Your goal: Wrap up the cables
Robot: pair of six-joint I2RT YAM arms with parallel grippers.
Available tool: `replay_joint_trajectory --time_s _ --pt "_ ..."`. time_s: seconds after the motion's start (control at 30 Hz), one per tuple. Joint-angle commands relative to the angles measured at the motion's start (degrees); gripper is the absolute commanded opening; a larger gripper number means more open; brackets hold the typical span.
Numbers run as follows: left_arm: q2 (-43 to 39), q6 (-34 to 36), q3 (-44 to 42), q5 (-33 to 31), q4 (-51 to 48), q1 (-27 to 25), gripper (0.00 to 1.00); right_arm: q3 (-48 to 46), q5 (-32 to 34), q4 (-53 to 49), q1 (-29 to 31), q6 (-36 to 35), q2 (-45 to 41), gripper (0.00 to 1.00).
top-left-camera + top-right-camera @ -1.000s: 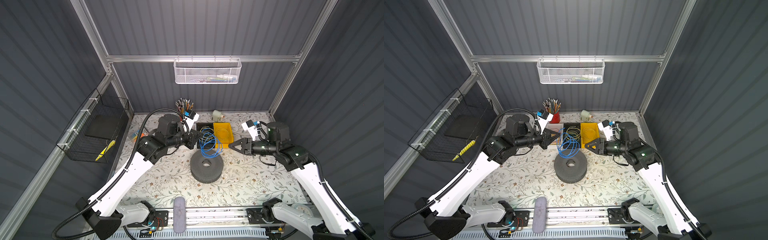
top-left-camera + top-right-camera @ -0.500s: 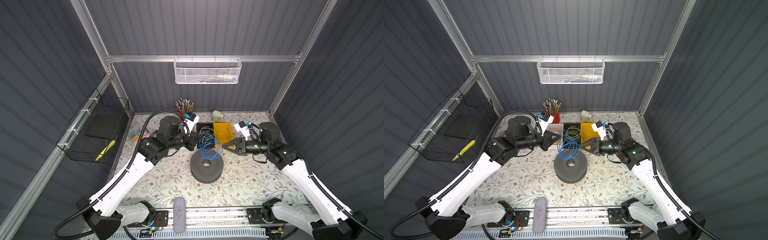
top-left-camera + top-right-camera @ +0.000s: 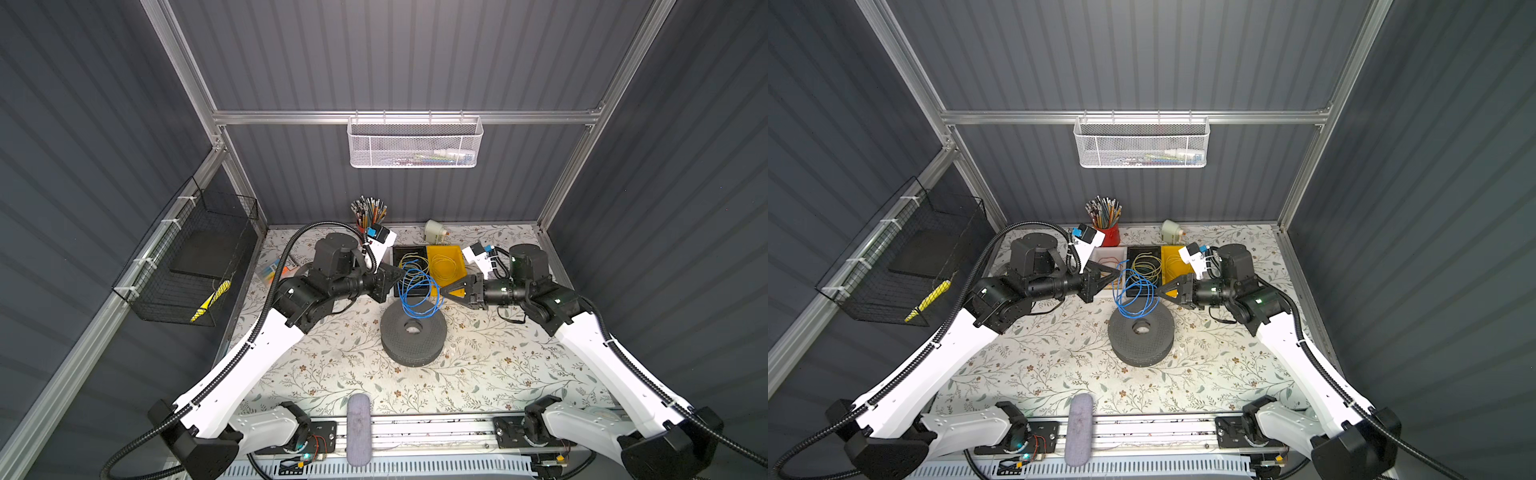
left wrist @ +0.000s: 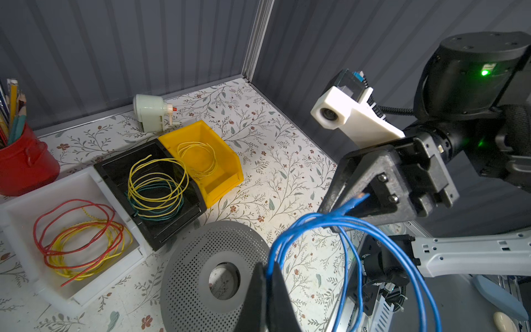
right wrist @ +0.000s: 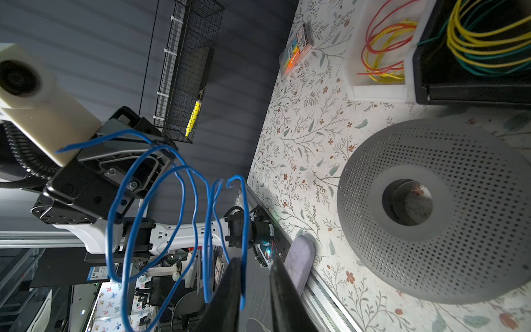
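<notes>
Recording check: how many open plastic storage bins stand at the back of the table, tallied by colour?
White plastic open bin: 1
Black plastic open bin: 1
Yellow plastic open bin: 1
Total: 3

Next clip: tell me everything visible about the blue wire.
The blue wire is thin and insulated, looped into several loose, uneven coils hanging in the air between the arms, by the grey perforated disc. The left end effector is shut on one side of the bundle; a free end with a coppery tip reaches into the right end effector, whose jaws stand apart.
</notes>
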Motion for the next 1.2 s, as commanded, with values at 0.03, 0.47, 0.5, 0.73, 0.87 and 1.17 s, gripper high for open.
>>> replay_joint_trajectory --time_s 0.03,0.47,0.5,0.73,0.87,1.17 --pt "-1.2 -0.5 -0.5 1.2 0.8 0.4 0.00 -0.2 -0.9 3.2 0.5 -0.1 2.4 0.21" --pt "-1.1 0.1 -0.8 2.5 0.8 0.4 0.00 2.6 -2.5 4.0 2.9 -2.2 7.9 0.19" --pt "-1.0 0.2 -0.8 2.9 0.6 0.4 0.00 3.0 -2.8 3.4 3.0 -2.7 8.2 0.15" --pt "-2.1 0.7 -1.2 -0.2 -0.1 0.4 0.00 3.0 -1.2 -0.3 1.6 -5.4 7.1 0.00" --pt "-3.1 0.0 -1.7 -4.5 -0.7 0.5 0.00 0.8 -1.0 -2.5 -3.0 -6.1 3.8 0.00" --pt "-7.3 -8.3 -3.2 -30.6 -4.2 6.3 0.00 -8.6 2.3 -5.7 -21.0 -5.2 -9.9 0.00"
